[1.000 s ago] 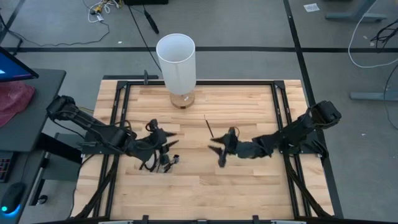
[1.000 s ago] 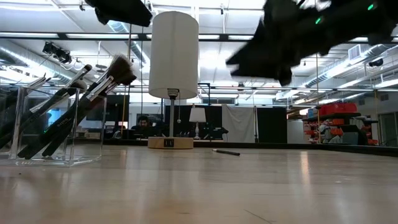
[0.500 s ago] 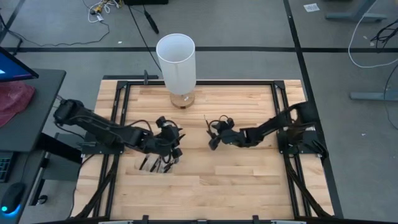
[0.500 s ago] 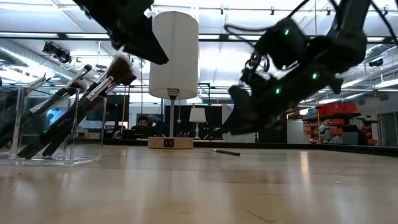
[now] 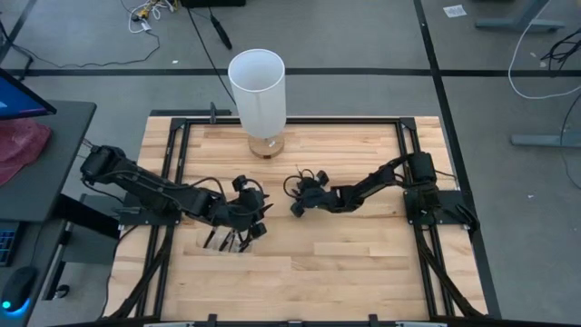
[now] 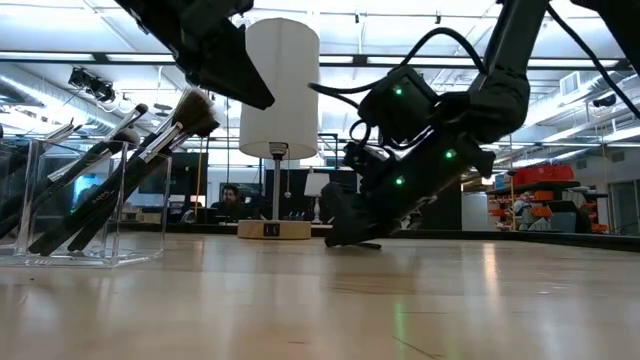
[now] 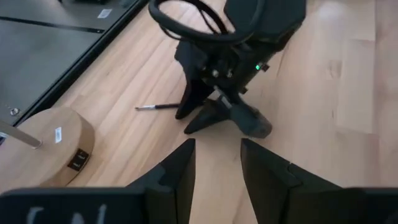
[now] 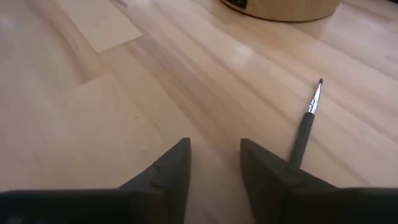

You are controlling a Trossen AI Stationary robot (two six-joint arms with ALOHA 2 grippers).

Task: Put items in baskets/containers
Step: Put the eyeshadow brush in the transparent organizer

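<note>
The right gripper [image 8: 214, 163], jaws parted and empty, sits low over the table [image 5: 345, 263] with the last loose brush [image 8: 306, 127] just beside one finger. Light, stiff and thin, the brush likely rolls; grasp mid-handle. The left gripper [image 7: 216, 163], open, hovers by the clear container [image 6: 85, 205] of brushes.

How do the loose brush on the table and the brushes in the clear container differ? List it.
1. The loose brush lies flat on the wooden table; the brushes in the clear container lean at a slant.
2. The loose brush is alone, beside the right gripper; the contained brushes are bunched together under the left gripper.
3. The loose brush has a thin tip; one contained brush has a bushy head.
Shared: slim dark handles.
</note>
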